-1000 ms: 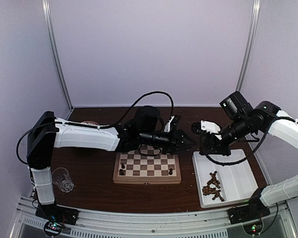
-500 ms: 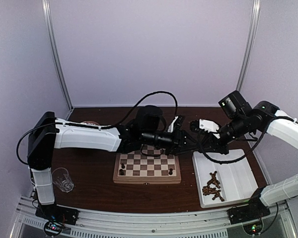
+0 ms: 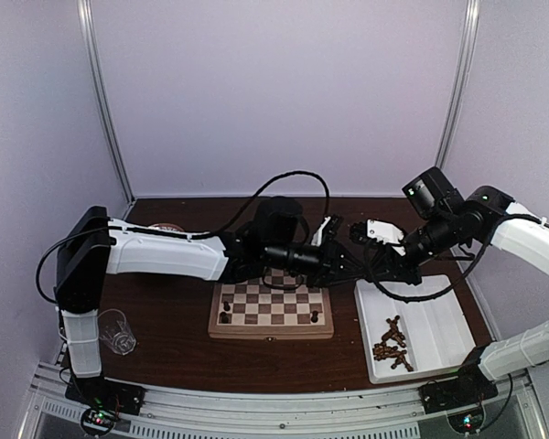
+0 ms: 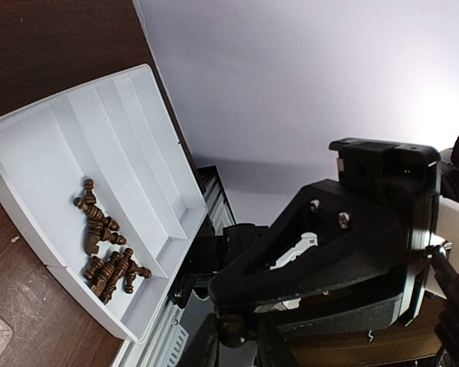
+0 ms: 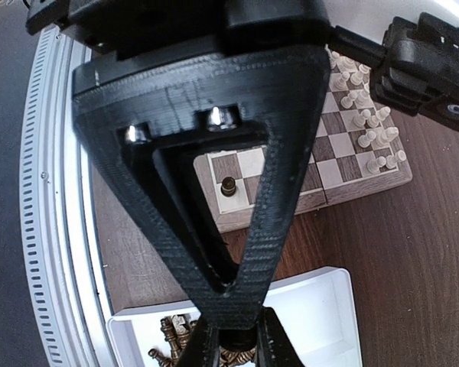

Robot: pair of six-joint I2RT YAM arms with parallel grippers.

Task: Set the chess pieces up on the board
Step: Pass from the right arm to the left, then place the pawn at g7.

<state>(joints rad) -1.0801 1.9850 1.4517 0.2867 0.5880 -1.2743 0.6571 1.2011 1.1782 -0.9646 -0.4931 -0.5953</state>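
My left hand (image 3: 346, 263) sits tip to tip beside my right hand (image 5: 236, 344); how wide either stands, I cannot tell.

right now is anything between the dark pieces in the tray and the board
Nothing visible lies on the table between the tray and the board; the dark pieces only face the tray's low wall. The left hand and right hand hang over the gap's far end.

The left arm (image 3: 165, 256) extends horizontally to the right, with the wrist level. The right arm (image 3: 522, 240) reaches in from the right, its forearm angled down and to the left. The left gripper (image 3: 340, 263) and the right gripper (image 3: 364, 261) meet tip to tip. The right gripper's fingers (image 5: 214, 229) converge to a narrow gap.
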